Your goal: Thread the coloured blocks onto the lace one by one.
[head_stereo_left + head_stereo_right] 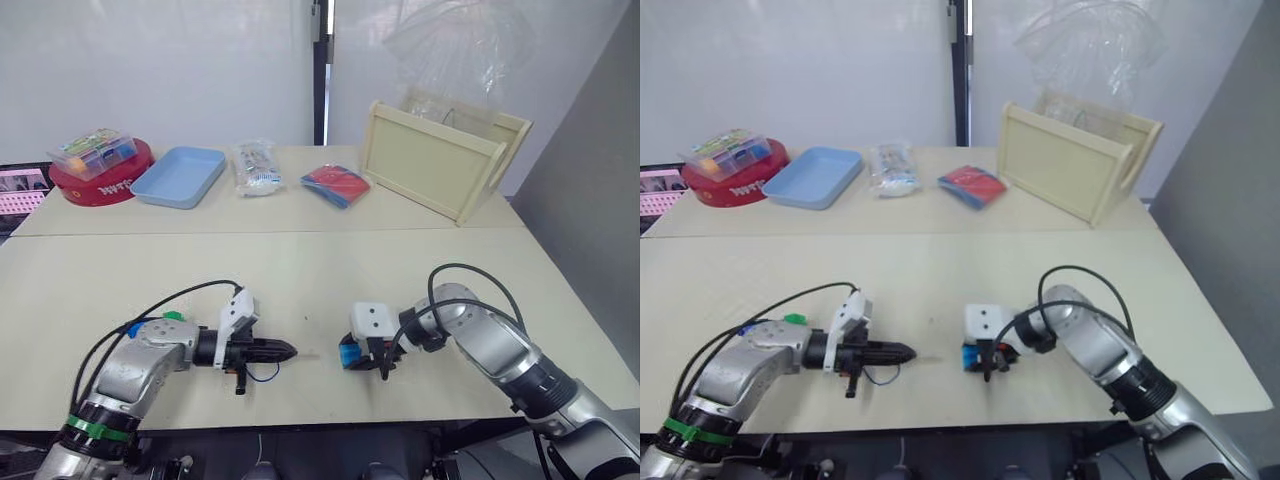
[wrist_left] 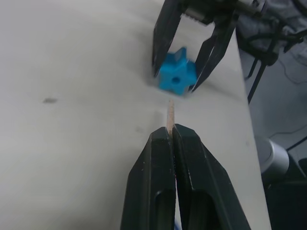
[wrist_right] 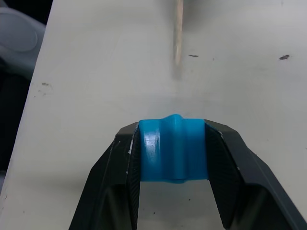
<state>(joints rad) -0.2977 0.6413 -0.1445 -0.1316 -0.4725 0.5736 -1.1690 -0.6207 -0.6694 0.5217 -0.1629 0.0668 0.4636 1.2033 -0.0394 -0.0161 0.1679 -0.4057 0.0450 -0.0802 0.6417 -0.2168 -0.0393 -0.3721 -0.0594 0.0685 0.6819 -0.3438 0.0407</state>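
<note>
Threading is the step in hand: you are holding the pale stiff tip (image 2: 170, 114) of the lace (image 1: 262, 376) clamped in the left tool (image 2: 171, 136), while the right tool (image 3: 173, 143) is gripping the cyan block (image 2: 176, 78) just above the bench (image 1: 300, 270). The tip's long axis is pointing straight from the left tool at the block, stopping just short of it. The block's hole (image 2: 177, 80) is facing back along that same line. You are best keeping the block steady and advancing the tip slowly, correcting sideways drift before contact, since a miss will probably bend the tip aside.
</note>
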